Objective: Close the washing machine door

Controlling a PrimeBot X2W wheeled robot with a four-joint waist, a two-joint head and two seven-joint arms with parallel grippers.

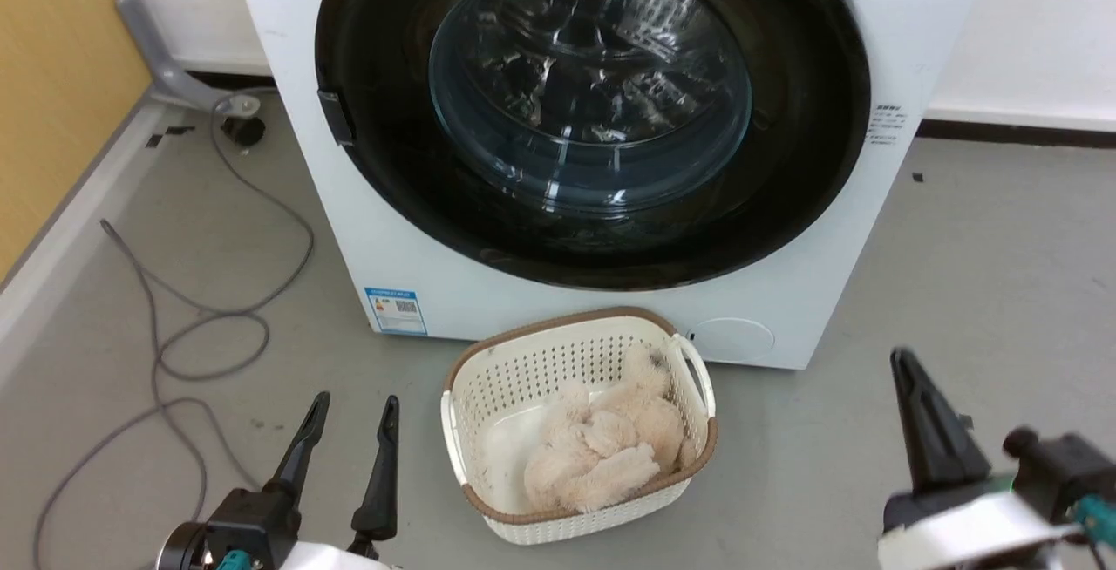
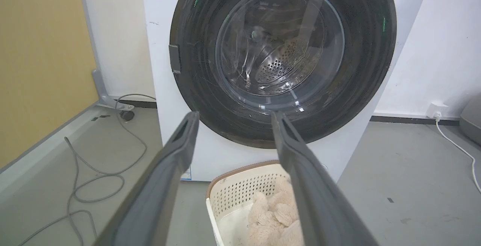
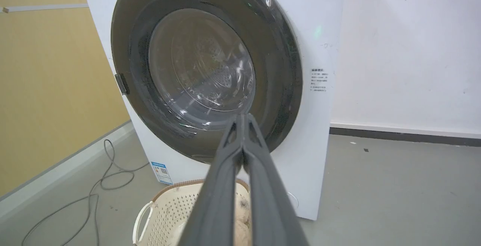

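1 basket (image 1: 514, 378) fronts the closed washing machine door (image 1: 593, 108), left claw (image 1: 357, 398) released, right claw (image 3: 242, 120) clenched empty.

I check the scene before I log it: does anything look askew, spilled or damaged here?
Nothing stands out. The round black-rimmed glass door looks flush on the white washing machine; the cream perforated basket stands upright, nothing spilled.

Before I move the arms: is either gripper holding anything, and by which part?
Nothing is held. The left gripper is open and empty; the right gripper is shut on nothing. Both are apart from the washing machine door.
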